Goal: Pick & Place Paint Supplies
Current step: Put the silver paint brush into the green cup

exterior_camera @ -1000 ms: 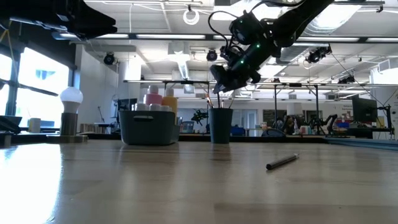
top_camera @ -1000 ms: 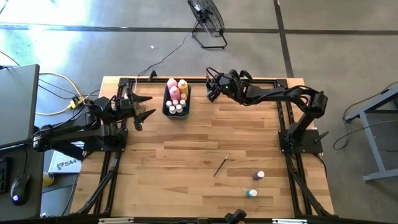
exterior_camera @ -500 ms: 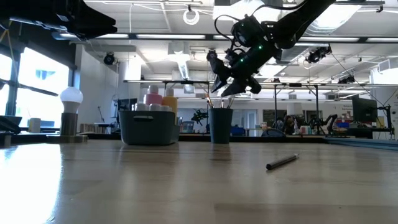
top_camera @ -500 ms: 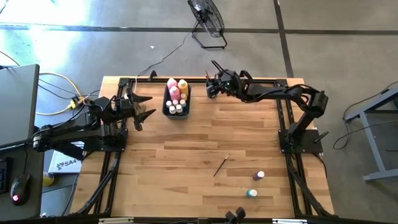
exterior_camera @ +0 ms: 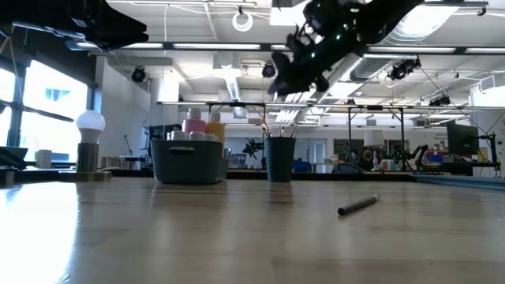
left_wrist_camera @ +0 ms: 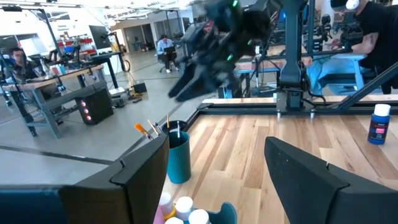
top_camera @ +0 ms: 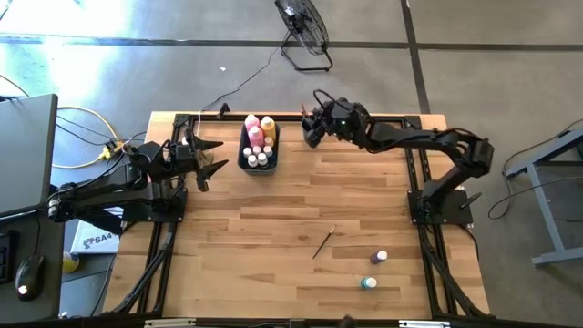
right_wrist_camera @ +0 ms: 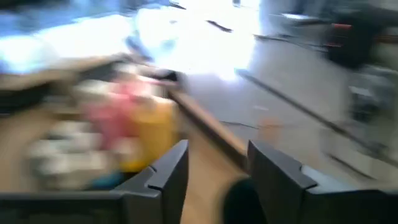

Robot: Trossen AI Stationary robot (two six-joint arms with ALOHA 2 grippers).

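Right gripper (top_camera: pixel 316 117) has lifted higher above the dark cup (exterior_camera: pixel 278 168) than a second ago — fingers parted, narrower than before, nothing held. The cup with brushes sits just right of the grey bin (top_camera: pixel 243 157), which holds pink bottle (top_camera: pixel 252 128), yellow bottle (top_camera: pixel 268 127) and small bottles. Loose paintbrush (top_camera: pixel 324 242) and two small bottles (top_camera: pixel 380 258) lie well in front of the bin — unmoved. Left gripper (top_camera: pixel 211 157) waits left of the bin, fingers spread, empty.

The right wrist view is smeared, the pink and yellow bottles (right_wrist_camera: pixel 134 127) only blurs.
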